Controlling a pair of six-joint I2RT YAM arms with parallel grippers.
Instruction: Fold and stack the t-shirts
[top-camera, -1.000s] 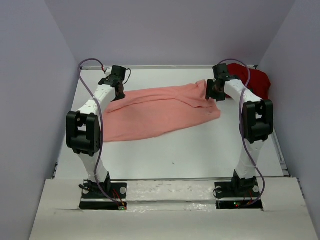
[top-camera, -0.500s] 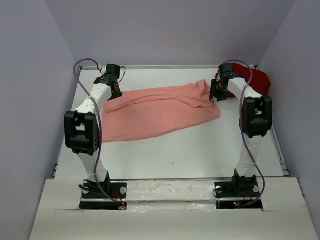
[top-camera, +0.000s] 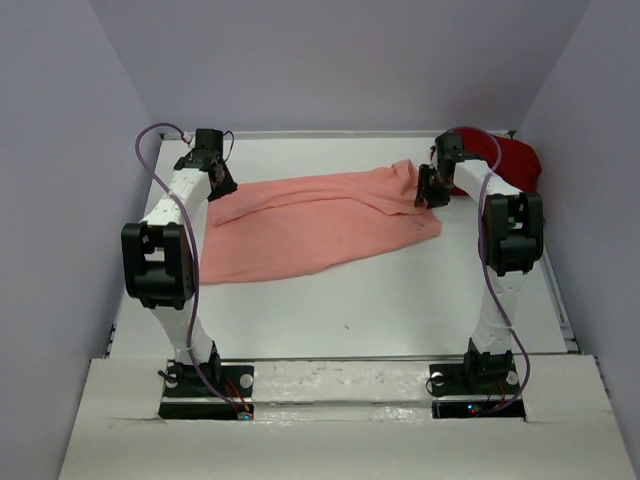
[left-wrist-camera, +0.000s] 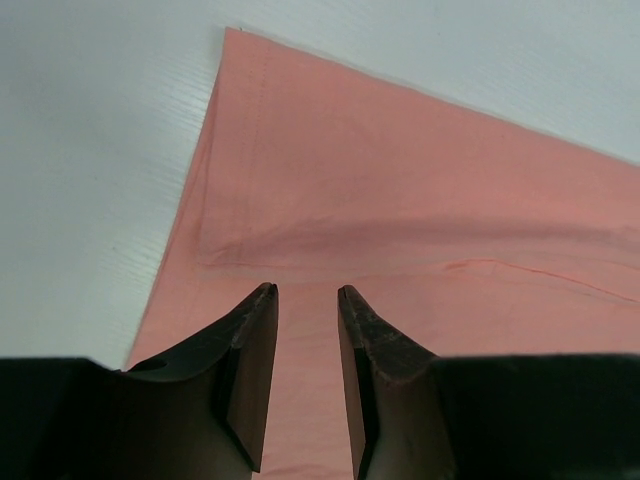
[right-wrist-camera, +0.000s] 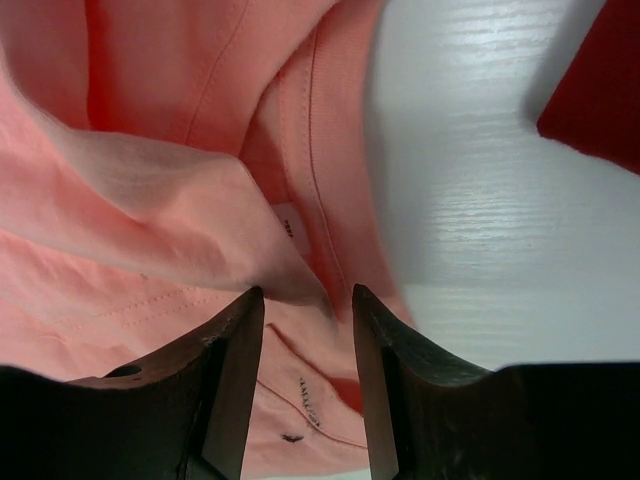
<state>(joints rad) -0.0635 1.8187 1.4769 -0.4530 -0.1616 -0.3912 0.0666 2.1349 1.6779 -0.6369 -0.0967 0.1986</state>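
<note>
White table (top-camera: 400, 300), salmon-pink t-shirt (top-camera: 320, 225) partly folded, dark red t-shirt (top-camera: 512, 160) far right

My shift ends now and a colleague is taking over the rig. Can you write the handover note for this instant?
Left tool: jaws narrowly parted at the left end of the salmon-pink t-shirt; grip unclear.
Right tool: open, jaws astride a fold by the collar.
The salmon-pink t-shirt lies partly folded across the far half of the table. The dark red t-shirt is bunched at the far right corner.
Done: nothing fully folded or stacked.
Left: fold both, then stack.
</note>
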